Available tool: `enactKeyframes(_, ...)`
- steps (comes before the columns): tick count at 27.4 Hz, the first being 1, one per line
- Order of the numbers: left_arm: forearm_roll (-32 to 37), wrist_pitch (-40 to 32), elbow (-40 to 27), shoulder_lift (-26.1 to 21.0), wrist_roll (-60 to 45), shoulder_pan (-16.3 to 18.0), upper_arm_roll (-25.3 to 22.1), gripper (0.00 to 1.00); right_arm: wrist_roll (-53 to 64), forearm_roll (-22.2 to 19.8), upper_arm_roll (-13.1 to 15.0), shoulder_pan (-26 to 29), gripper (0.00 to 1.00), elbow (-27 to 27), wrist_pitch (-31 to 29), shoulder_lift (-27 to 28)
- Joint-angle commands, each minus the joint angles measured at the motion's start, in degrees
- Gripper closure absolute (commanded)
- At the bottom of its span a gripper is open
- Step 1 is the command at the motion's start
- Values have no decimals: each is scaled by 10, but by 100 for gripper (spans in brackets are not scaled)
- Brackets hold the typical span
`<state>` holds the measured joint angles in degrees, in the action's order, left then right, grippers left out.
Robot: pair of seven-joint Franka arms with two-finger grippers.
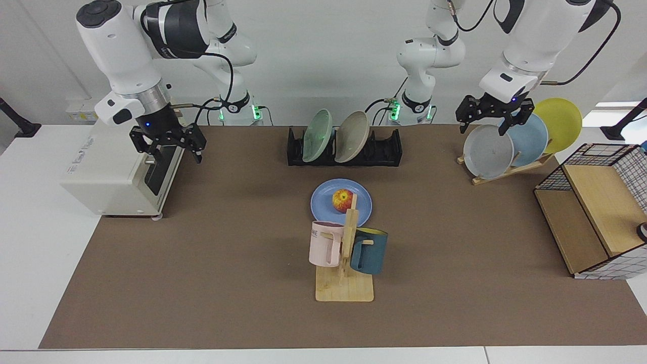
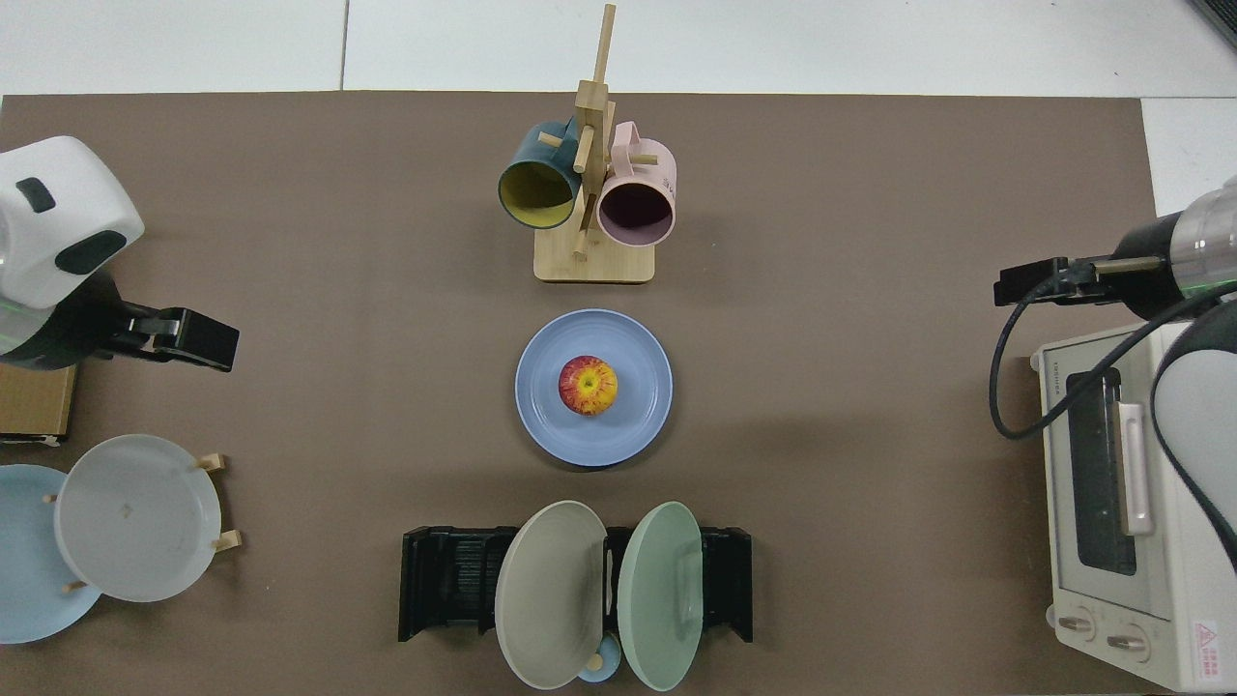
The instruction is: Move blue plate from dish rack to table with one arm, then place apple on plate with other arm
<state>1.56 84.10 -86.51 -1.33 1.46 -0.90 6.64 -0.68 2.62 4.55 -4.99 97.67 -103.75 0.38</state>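
Top view: the red-yellow round apple (image 2: 588, 385) is seen centred on the round matte blue plate (image 2: 541, 416), lying on the brown table (image 2: 821, 464) between the black slotted dish rack (image 2: 449, 580) and a wooden mug stand (image 2: 591, 261). Both grippers, left (image 1: 488, 123) and right (image 1: 168, 149), hang spread apart and empty.

A red-and-yellow apple (image 2: 588, 385) sits at the centre of the blue plate (image 2: 633, 425), which lies flat on the brown table (image 2: 821, 464) between a wooden mug stand (image 2: 591, 184) hung with a teal mug (image 2: 534, 187) and a pink mug (image 2: 637, 201), and the black dish rack (image 2: 450, 581) holding a beige plate (image 2: 548, 594) and a pale green plate (image 2: 661, 595). The left gripper (image 2: 198, 340) hangs near a wooden rack's grey plate (image 2: 135, 516), while the right gripper (image 2: 1029, 281) hangs beside a white toaster oven (image 2: 1121, 512), both well apart from the blue plate.
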Motion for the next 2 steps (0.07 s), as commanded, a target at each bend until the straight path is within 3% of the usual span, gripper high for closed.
enactKeyframes(1, 2, -9, 7, 2, 1, 2, -1, 0, -33, -8, -6, 5, 0, 2, 10, -7)
enactKeyframes(2, 3, -9, 7, 1, 1, 2, -1, 0, -37, -8, -6, 5, 1, 2, 13, -8)
